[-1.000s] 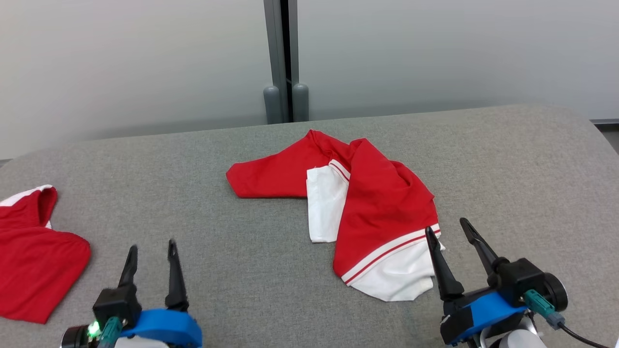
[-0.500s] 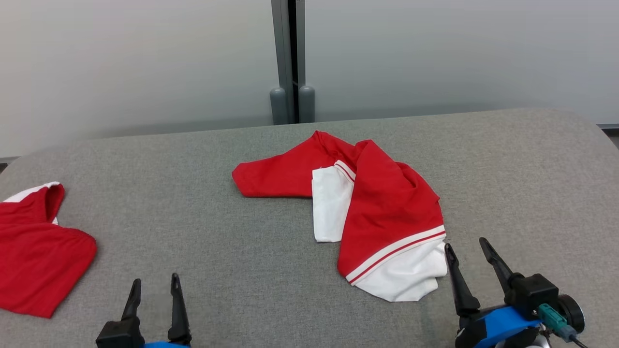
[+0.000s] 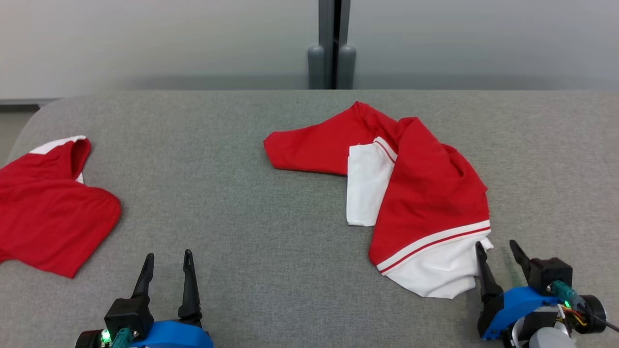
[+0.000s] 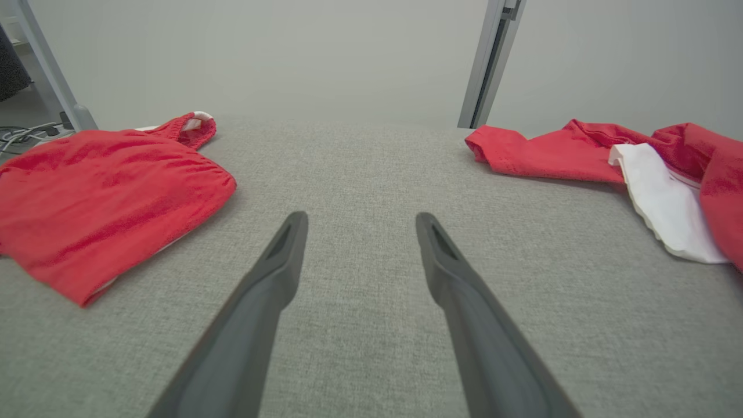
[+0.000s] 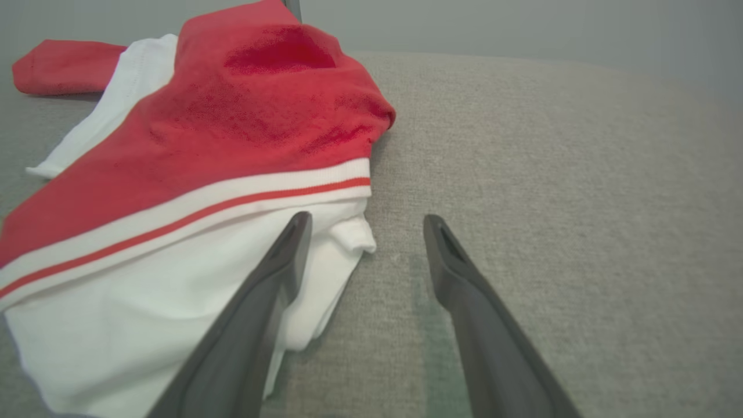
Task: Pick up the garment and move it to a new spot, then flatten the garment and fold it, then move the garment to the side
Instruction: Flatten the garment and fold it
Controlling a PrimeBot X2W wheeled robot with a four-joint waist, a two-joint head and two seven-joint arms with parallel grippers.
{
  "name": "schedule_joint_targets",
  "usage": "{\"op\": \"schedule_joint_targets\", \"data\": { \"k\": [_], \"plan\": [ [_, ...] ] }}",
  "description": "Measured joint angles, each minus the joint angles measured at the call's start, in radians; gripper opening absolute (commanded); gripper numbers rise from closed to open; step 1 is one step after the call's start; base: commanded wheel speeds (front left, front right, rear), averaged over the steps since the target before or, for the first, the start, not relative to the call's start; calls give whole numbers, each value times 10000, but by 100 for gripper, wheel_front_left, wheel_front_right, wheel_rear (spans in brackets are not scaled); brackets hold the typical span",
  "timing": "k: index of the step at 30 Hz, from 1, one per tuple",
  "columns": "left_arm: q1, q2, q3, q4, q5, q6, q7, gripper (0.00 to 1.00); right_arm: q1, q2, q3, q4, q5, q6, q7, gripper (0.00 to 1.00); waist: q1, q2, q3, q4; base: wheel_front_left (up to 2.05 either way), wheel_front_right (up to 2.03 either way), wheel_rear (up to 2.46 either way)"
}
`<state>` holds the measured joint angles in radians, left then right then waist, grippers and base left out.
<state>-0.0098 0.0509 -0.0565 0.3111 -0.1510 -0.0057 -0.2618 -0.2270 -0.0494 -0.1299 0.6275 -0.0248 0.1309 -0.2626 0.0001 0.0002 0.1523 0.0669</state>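
Two red-white garments (image 3: 428, 193) (image 3: 53, 208), one grey table (image 3: 232, 159)

You're looking at a lab or test bay, not a home. Tells:
- The work surface (image 3: 271, 232) is a big table wrapped in plain grey fabric, with rounded corners.
- Behind it are blank pale wall panels (image 3: 145, 43), split by a grey metal upright (image 3: 333, 29) with two grey cylindrical stubs (image 3: 316, 67) at its base.
- Your left wrist view catches a slanted metal post (image 4: 49, 75) and loose cables (image 4: 23, 134) on the floor past the table's edge.
- Props: a red-and-white garment (image 3: 430, 193) mid-table and a second red garment (image 3: 48, 208) at the left edge. Matching pieces, staged-rig look.
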Motion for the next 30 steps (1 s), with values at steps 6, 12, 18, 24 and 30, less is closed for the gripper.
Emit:
{"op": "schedule_joint_targets", "data": {
  "k": [6,12,18,24,30],
  "plan": [
    [-226,2,-2,50,-151,-36,2,100,-812,-13,-673,1218,-199,0,-8,100,0,1,481,342,0,0,0],
    [-521,-4,-105,38,-251,-25,2,100,-1334,-36,-395,1756,36,-2,-69,0,-1,0,661,436,0,0,0],
    [-676,-4,-169,54,-272,-36,2,100,-961,12,-46,422,1039,0,-12,0,-1,0,527,240,0,0,0],
    [-657,-2,-90,111,-326,-35,0,100,-958,8,433,-2729,2123,0,-13,0,0,0,280,-7,0,0,0],
    [-266,-2,-197,288,-401,-36,2,100,-1655,-407,1070,-4905,2307,0,-15,0,-2,-2,-290,-129,0,0,0]
  ]
}}
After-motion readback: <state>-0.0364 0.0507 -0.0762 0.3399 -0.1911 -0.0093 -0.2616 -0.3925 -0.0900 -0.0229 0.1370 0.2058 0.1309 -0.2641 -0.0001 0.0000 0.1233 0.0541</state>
